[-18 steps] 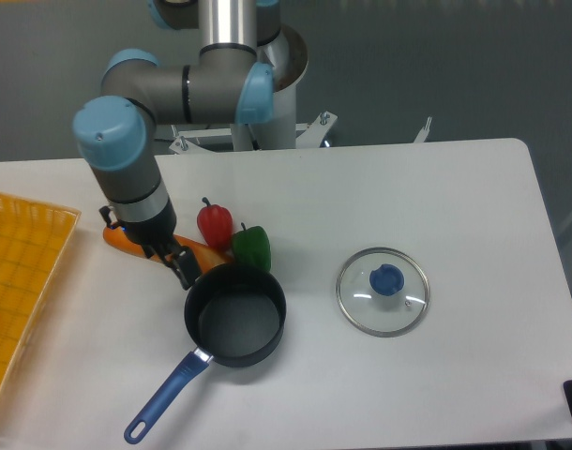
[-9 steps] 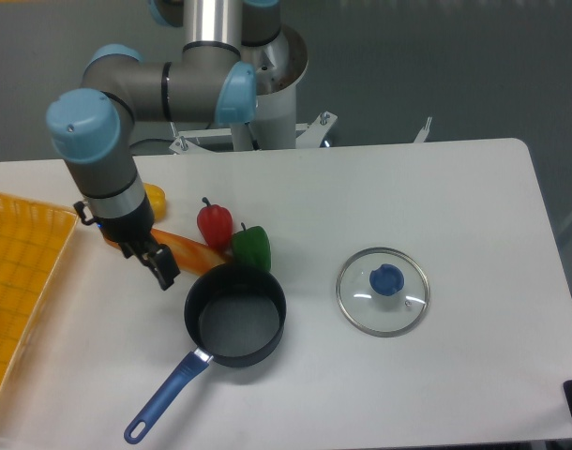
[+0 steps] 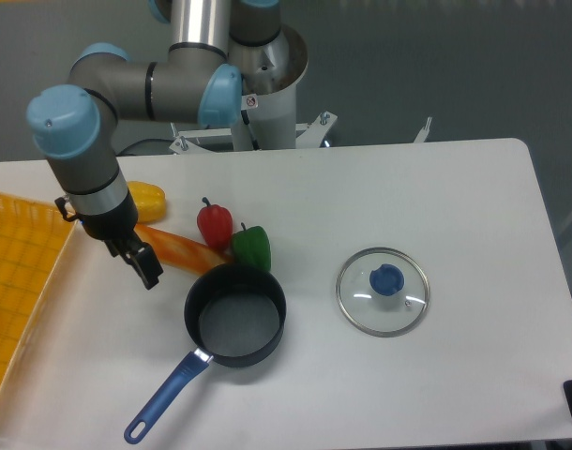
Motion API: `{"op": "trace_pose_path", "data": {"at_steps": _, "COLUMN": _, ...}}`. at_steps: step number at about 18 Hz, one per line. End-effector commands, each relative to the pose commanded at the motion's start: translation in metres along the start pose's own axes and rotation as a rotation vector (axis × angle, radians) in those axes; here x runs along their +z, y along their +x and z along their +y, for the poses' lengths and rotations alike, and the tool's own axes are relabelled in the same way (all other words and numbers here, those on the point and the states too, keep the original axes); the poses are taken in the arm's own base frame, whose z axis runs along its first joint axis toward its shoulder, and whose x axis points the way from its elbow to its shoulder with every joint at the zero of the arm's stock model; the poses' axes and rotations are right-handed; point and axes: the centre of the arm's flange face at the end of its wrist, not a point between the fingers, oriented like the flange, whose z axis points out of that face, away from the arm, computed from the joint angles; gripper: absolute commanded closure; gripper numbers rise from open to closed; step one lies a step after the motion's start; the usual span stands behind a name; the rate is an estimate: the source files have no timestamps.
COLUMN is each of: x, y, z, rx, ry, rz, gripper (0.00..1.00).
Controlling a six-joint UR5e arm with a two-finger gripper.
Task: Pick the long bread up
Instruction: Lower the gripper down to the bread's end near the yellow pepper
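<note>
— Is the gripper (image 3: 142, 265) gripping anything?

— No; its fingers are open and empty. It's hanging over the table just left of the bread (image 3: 178, 248), maybe touching its end, maybe not; I can't tell.

— Where's the bread lying?

— Flat on the table, wedged between the red pepper (image 3: 214, 225) and the pan (image 3: 235, 314). The arm is hiding its left end, leaving little room to grip.

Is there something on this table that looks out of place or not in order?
Only small things. The glass lid lies on the table apart from the open pan. The long bread lies slanted, its right end tucked behind the pan rim beside the red pepper and green pepper. Nothing looks spilled or broken.
</note>
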Motion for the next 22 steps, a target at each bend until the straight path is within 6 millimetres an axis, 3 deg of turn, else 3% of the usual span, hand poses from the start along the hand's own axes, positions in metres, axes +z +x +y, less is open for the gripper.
{"op": "trace_pose_path", "data": {"at_steps": 3, "x": 0.0, "y": 0.007, "z": -0.005, "rx": 0.189, "ry": 0.004, "rz": 0.005, "gripper": 0.0}}
{"op": "trace_pose_path", "data": {"at_steps": 7, "x": -0.001, "y": 0.011, "z": -0.008, "rx": 0.25, "ry": 0.027, "rz": 0.02, "gripper": 0.0}}
{"op": "trace_pose_path", "data": {"at_steps": 15, "x": 0.016, "y": 0.041, "z": -0.019, "rx": 0.499, "ry": 0.097, "rz": 0.109, "gripper": 0.0}}
{"op": "trace_pose_path", "data": {"at_steps": 22, "x": 0.057, "y": 0.066, "z": -0.002, "rx": 0.654, "ry": 0.054, "rz": 0.187, "gripper": 0.0}}
